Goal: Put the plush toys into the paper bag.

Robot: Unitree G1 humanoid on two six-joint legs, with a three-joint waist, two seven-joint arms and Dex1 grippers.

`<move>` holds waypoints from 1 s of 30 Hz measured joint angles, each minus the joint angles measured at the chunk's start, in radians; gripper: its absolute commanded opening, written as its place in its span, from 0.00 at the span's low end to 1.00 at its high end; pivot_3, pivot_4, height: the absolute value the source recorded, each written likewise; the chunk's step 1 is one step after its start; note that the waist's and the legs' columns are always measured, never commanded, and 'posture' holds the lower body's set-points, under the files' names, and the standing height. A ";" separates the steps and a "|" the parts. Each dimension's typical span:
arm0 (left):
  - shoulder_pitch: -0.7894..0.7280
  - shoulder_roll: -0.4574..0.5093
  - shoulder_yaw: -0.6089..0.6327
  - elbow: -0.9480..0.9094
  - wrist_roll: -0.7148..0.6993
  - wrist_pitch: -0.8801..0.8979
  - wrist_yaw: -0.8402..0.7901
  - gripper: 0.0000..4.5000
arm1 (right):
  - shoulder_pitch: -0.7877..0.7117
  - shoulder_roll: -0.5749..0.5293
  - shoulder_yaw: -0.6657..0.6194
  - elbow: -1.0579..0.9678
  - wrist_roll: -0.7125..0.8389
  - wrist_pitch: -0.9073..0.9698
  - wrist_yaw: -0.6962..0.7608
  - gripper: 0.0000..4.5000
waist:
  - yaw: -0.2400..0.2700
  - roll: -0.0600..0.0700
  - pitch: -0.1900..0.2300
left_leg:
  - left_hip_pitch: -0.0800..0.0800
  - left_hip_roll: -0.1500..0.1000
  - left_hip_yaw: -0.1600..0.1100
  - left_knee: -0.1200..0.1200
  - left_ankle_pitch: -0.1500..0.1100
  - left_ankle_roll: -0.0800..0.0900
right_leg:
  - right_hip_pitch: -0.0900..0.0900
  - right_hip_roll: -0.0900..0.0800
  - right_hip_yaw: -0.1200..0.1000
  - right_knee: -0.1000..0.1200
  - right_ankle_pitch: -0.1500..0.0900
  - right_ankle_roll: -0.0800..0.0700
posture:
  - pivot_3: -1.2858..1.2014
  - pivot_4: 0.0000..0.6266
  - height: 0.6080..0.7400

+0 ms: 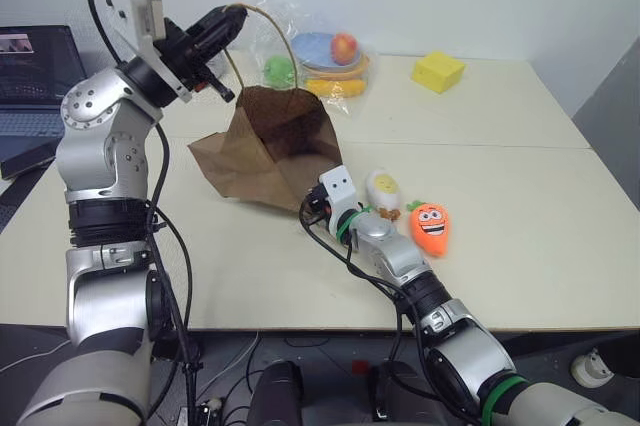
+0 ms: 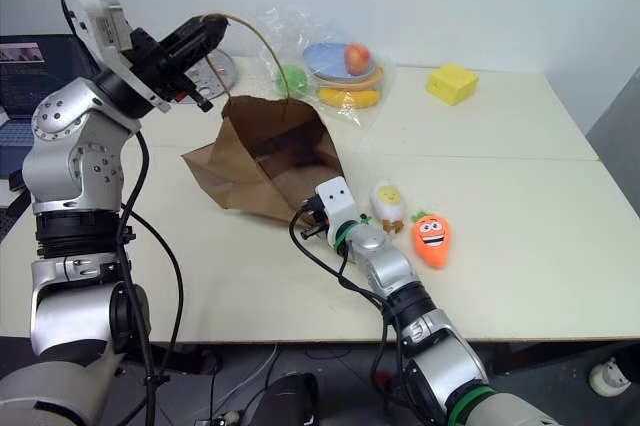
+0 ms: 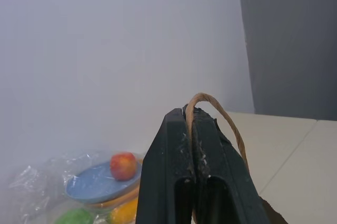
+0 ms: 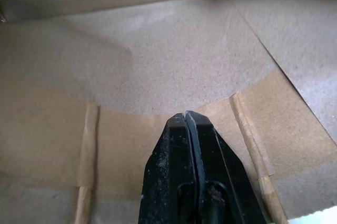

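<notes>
- Upper left of frame, your left gripper (image 1: 228,20) pinches the paper bag (image 1: 270,151)'s handle (image 1: 278,31), lifting it.
- Centre frame, your right gripper (image 4: 185,116), clamped empty, sits in the bag mouth; plush toys (image 1: 384,193) lie just right, on the table (image 1: 520,206).

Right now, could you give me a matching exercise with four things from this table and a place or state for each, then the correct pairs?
Things:
1. paper bag
2. carrot toy
3. left gripper
4. yellow sponge block

Places or states:
A. far corner of the table
B. shut on the bag's handle
C. lying beside the egg toy
D. mouth open toward the robot

Pairs: 1-D, 2-C, 3-B, 4-A
</notes>
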 measured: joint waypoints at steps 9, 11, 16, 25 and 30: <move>0.093 0.002 -0.058 -0.049 -0.012 0.059 -0.096 0.00 | 0.012 -0.010 -0.048 -0.050 0.014 0.001 0.023 0.01 | -0.002 0.000 0.000 | -0.001 0.000 0.001 -0.001 0.000 0.000 | -0.002 0.000 0.000 -0.001 -0.001 -0.001 | 0.52 0.24 1.00; 0.101 0.002 -0.059 -0.049 -0.020 0.078 -0.111 0.00 | 0.016 -0.025 -0.049 -0.108 0.020 0.002 0.051 0.01 | -0.004 0.000 0.000 | -0.002 0.001 0.001 -0.002 0.000 0.000 | -0.003 0.000 0.000 0.000 -0.001 -0.001 | 0.52 0.24 1.00; 0.120 0.001 -0.077 -0.061 -0.024 0.101 -0.132 0.00 | 0.055 -0.058 -0.047 -0.342 0.059 0.081 0.118 0.01 | -0.002 0.000 0.000 | -0.002 0.002 0.000 -0.004 -0.001 -0.001 | -0.003 0.002 -0.001 0.000 -0.001 -0.001 | 0.52 0.24 1.00; 0.120 -0.002 -0.094 -0.086 -0.029 0.121 -0.147 0.00 | 0.228 -0.242 -0.170 -1.006 0.320 0.439 0.175 0.09 | 0.002 0.000 0.000 | -0.003 0.002 -0.001 -0.003 -0.001 -0.002 | -0.003 0.001 -0.002 -0.001 -0.005 -0.005 | 0.52 0.24 1.00; 0.111 -0.007 -0.111 -0.080 -0.027 0.122 -0.159 0.00 | 0.357 -0.350 -0.389 -1.249 0.398 0.607 0.046 0.46 | 0.003 -0.001 0.000 | -0.002 0.001 0.000 -0.003 -0.001 -0.002 | -0.002 -0.001 -0.001 -0.003 -0.006 -0.007 | 0.52 0.24 1.00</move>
